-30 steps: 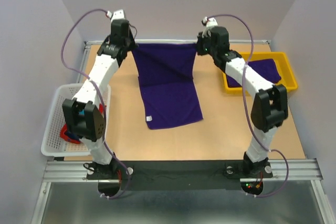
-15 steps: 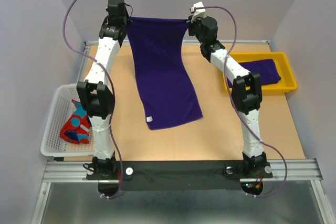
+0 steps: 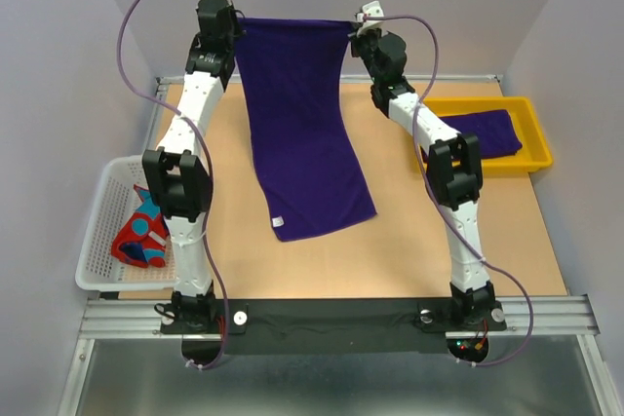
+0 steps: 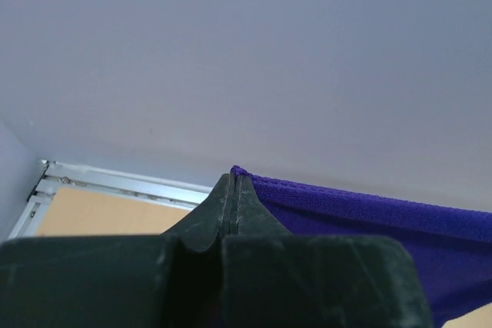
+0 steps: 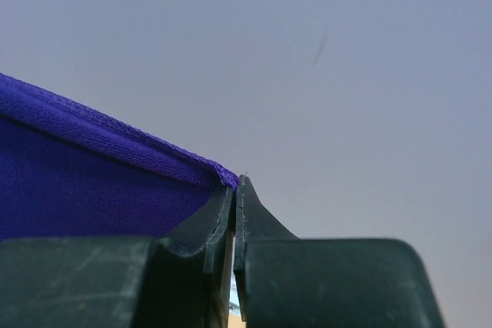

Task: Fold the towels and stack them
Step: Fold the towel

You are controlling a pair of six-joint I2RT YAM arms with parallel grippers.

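Observation:
A deep purple towel [image 3: 304,133] hangs stretched between my two grippers, its lower end resting on the table. My left gripper [image 3: 237,28] is shut on its top left corner, seen in the left wrist view [image 4: 234,177] with the towel [image 4: 369,217]. My right gripper [image 3: 352,34] is shut on its top right corner, seen in the right wrist view [image 5: 235,183] with the towel [image 5: 84,167]. A second purple towel [image 3: 483,133] lies folded in the yellow tray [image 3: 534,131]. A red towel with light-blue marks [image 3: 141,236] lies in the white mesh basket [image 3: 97,241]. The grey towel is out of view.
The tray stands at the table's right edge and the basket overhangs the left edge. A metal rail [image 3: 448,77] borders the table's far side below the back wall. Both arms are raised high at the back.
Both grippers rose higher at the back, lifting the towel's top edge and unfolding it so it hangs long. Slower movement in the last half second.

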